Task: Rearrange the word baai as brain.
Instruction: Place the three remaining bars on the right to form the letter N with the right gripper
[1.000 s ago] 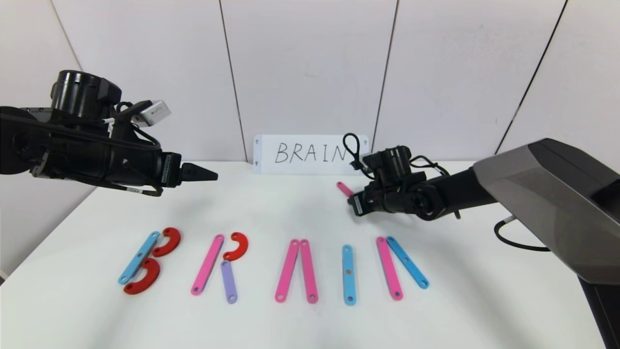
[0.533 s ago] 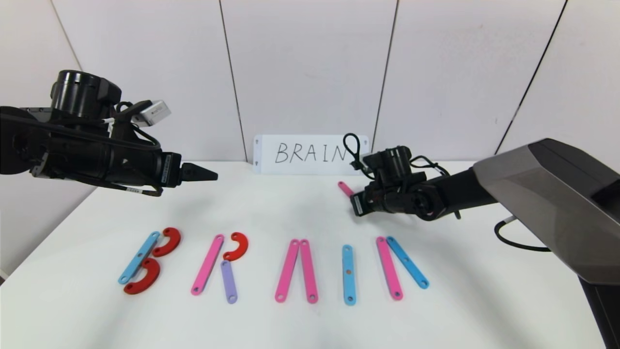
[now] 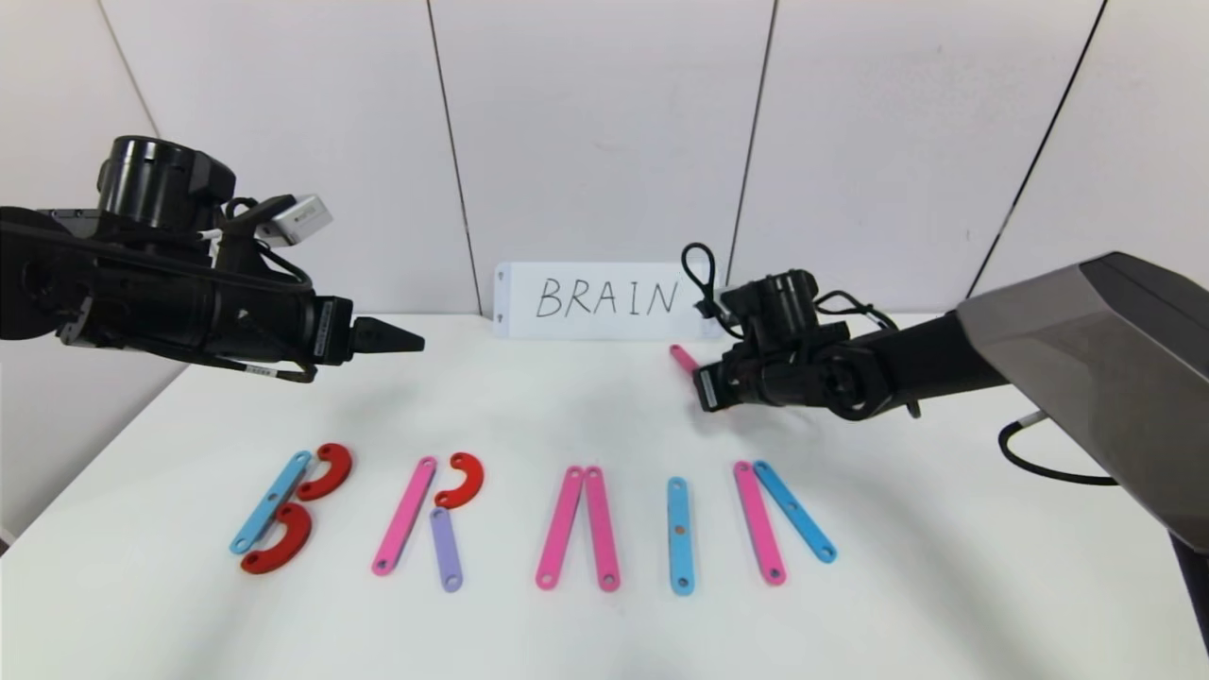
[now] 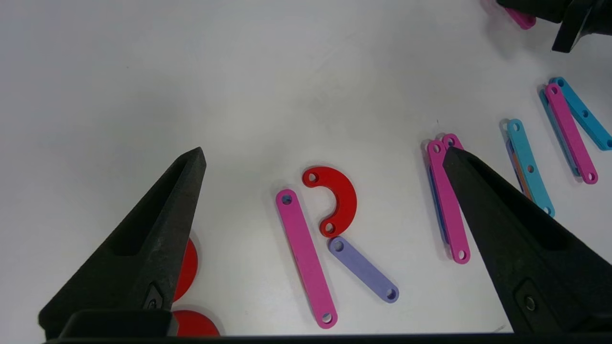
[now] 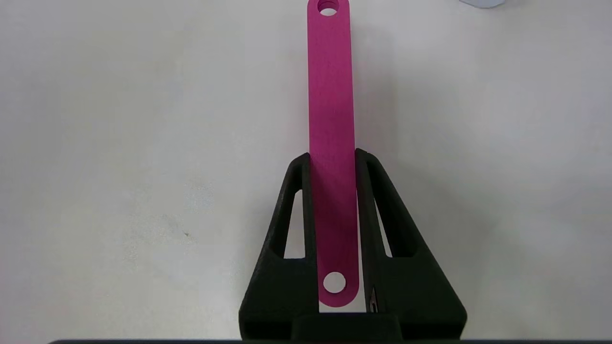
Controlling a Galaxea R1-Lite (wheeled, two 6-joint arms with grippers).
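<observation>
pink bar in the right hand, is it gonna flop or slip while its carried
The pink bar probably stays stiff: it juts straight out past the right hand with no sag. It looks thin and flat, so likely light. The fingers pinch only its narrow edges around the middle, so it could pivot or slip if bumped.

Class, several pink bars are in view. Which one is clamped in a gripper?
The pink bar near the BRAIN card, clamped by the right gripper; the rest lie free in the letters.

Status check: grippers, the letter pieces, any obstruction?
Right gripper shut on pink bar, behind the N. Left gripper open, idle above table. N unfinished. Nothing blocking.
</observation>
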